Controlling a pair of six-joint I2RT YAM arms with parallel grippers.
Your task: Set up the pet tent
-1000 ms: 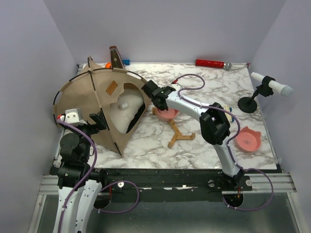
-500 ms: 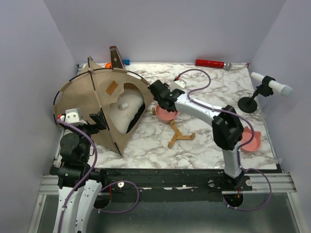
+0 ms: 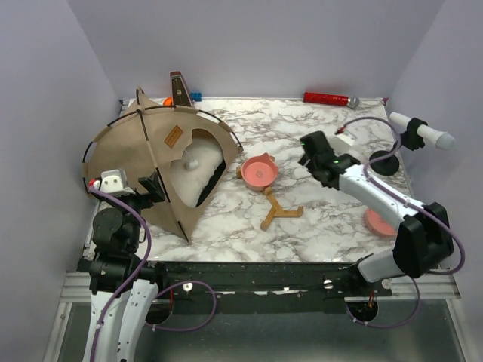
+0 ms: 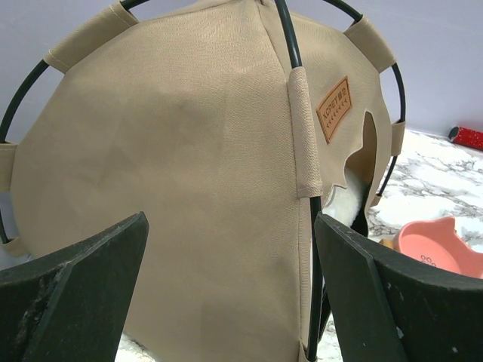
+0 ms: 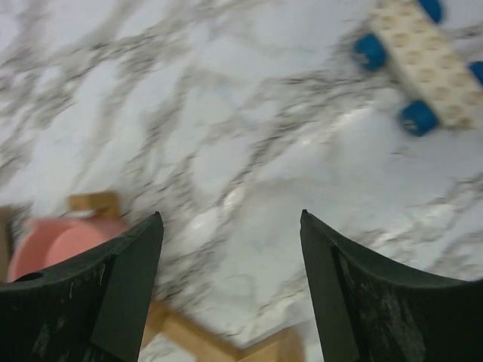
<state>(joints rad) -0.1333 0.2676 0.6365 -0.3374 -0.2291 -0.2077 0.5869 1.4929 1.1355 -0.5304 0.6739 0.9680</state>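
From above, the pet tent point(image 3: 151, 151) is standing at the left of the frame, its poles bowing the cloth into a dome, so the setup looks done or nearly so. Its arched door is facing right, toward the pink bowl point(image 3: 259, 170). Its long line is running from the top of the frame down toward the bottom, along the middle seam. A white pillow point(image 3: 198, 172) is showing inside the door. The left gripper point(image 3: 155, 188) is hovering just beside the tent's lower edge, probably placed to steady it. The right gripper point(image 3: 308, 143) is hanging over the table point(image 3: 317, 204), right of centre and well apart from the tent.

In the left wrist view, the fingers point(image 4: 75, 294) are standing wide apart and holding nothing. The tent is filling the frame beyond them, with its label point(image 4: 335, 109) at upper right.

In the right wrist view, the fingers point(image 5: 113, 286) are standing apart with marble and part of a wooden piece between them, gripping nothing. The tent is not showing here.
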